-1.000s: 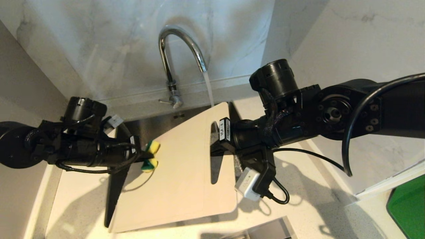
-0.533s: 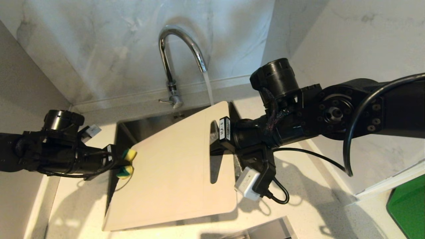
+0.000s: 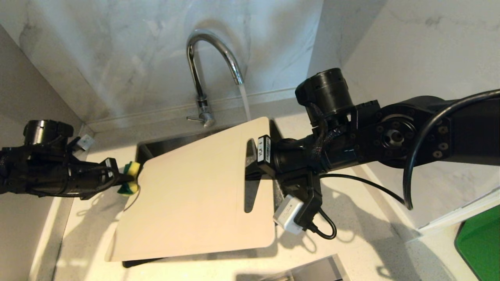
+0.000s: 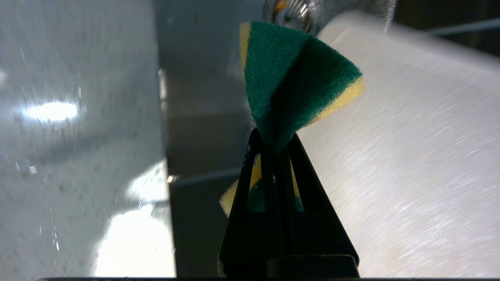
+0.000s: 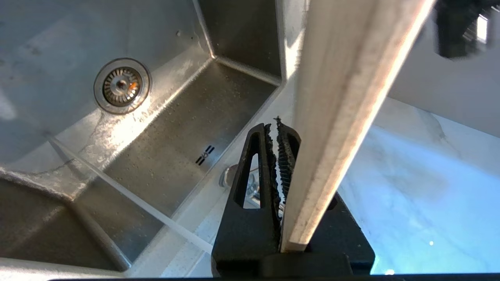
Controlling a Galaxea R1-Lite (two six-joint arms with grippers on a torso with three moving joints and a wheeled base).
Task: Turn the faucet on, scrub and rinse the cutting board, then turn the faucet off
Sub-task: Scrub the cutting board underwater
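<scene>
The left gripper [image 3: 122, 180], at the frame's left edge, pinches a green-and-yellow sponge [image 3: 130, 177] right at the cutting board [image 3: 195, 195]'s left edge. The right gripper [image 3: 252, 166], mid-frame, clamps the board beside its handle slot, holding it tilted over the sink [image 5: 164, 128]. Top centre, the faucet [image 3: 207, 70] pours a stream of water [image 3: 245, 102] behind the board's top edge.
</scene>
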